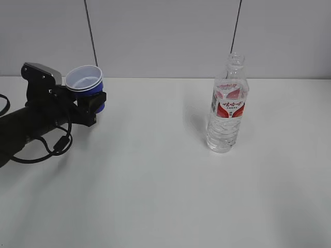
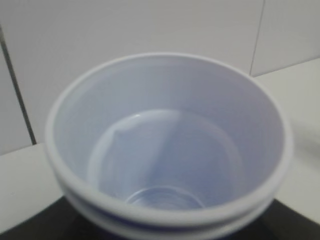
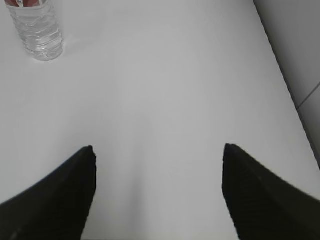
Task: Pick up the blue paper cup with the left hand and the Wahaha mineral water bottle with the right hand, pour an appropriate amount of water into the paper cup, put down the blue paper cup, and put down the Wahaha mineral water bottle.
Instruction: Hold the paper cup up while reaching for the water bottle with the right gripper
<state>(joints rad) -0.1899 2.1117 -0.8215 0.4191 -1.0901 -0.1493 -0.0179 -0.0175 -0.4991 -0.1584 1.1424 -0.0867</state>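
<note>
My left gripper (image 1: 92,103) is shut on the blue paper cup (image 1: 86,86) and holds it upright above the white table at the far left. In the left wrist view the cup (image 2: 167,140) fills the frame, white inside with a doubled rim; a little clear water (image 2: 165,197) seems to lie at its bottom. The Wahaha mineral water bottle (image 1: 227,106) stands upright and uncapped right of centre, partly filled. My right gripper (image 3: 157,150) is open and empty over bare table; the bottle's base (image 3: 37,30) shows at the top left of its view. The right arm is out of the exterior view.
The white table (image 1: 155,181) meets a pale panelled wall (image 1: 165,36) at the back. The table's back edge (image 3: 280,65) runs along the right of my right gripper's view.
</note>
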